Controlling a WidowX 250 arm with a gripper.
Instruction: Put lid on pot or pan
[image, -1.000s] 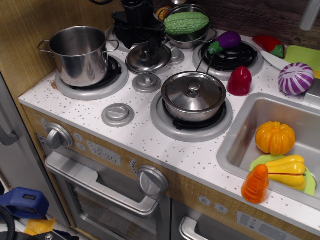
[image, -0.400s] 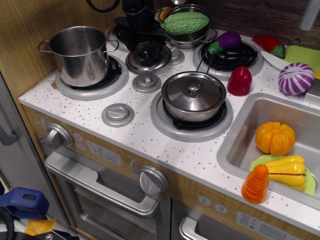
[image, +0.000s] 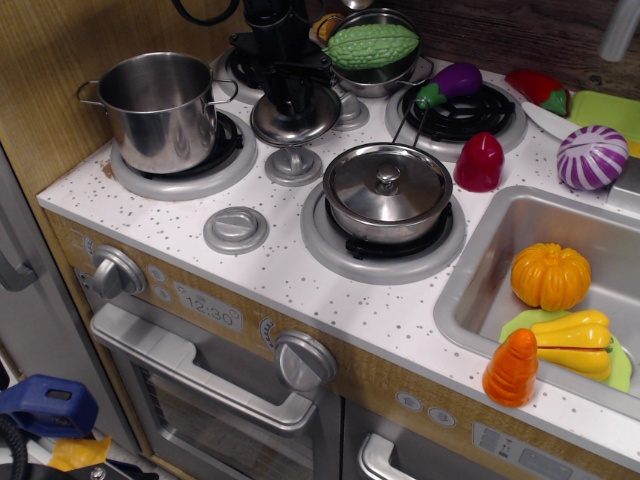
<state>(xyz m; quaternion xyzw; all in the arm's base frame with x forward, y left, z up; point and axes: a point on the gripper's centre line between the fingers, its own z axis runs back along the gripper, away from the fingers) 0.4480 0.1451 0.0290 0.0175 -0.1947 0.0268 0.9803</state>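
Note:
The lid (image: 296, 118), a round shiny steel one, lies on the white counter between the back burners, above a grey dial (image: 293, 165). My black gripper (image: 291, 97) reaches down from the top and sits on the lid's middle, its fingers around the knob, which is hidden. The fingers are closing on it. The tall open steel pot (image: 160, 105) stands on the left burner, left of the lid. A long-handled pan (image: 388, 195) with its own wider knobbed lid sits on the front burner.
A bowl with a green toy vegetable (image: 373, 45) stands to the right of the gripper. A purple eggplant (image: 455, 80), a red toy (image: 480, 160) and a purple cabbage (image: 592, 157) lie to the right. The sink (image: 470, 290) holds orange and yellow toys. Another dial (image: 236, 229) lies near the front.
My gripper has come down onto the lid; the knob that showed earlier is now covered by the fingers. The lid has barely moved.

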